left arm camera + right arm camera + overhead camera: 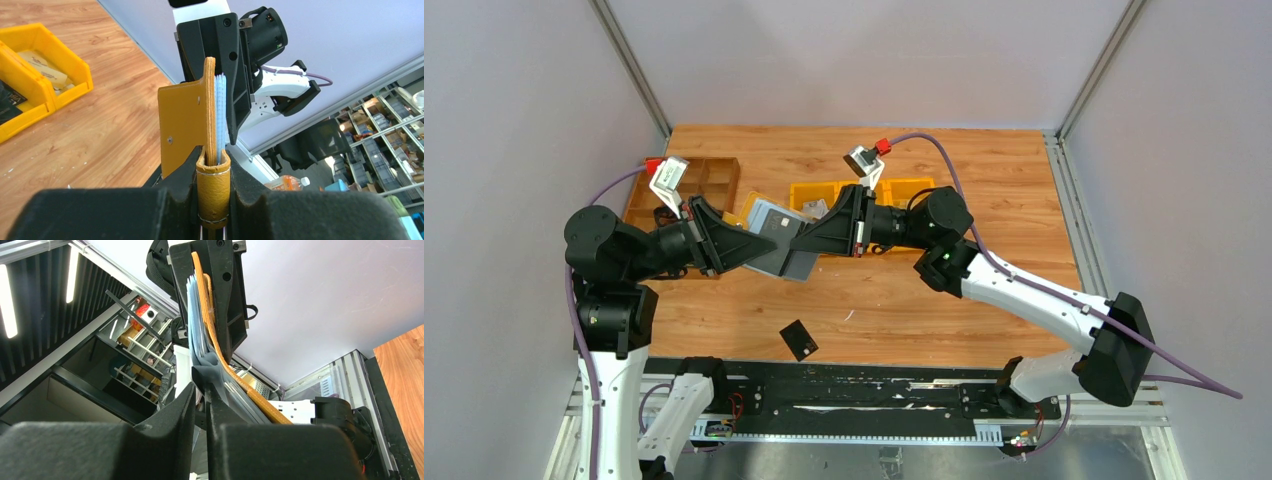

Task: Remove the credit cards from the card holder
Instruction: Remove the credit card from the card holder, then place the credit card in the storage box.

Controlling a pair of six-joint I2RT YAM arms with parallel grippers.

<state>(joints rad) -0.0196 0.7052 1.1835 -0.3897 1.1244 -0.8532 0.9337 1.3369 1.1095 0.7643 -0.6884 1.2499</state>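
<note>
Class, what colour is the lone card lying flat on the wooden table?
The card is black, clearest in the top external view.

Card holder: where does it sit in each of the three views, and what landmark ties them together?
Top external: card holder at centre, between left gripper and right gripper.
Left wrist: centre, edge-on, upright.
Right wrist: upper centre, edge-on.
Shared landmark: wooden tabletop.

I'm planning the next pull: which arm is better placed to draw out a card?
Right, probably. The right claw pinches the grey inner layers of the card holder; the left claw clamps its yellow folded edge, steadying it.
</note>
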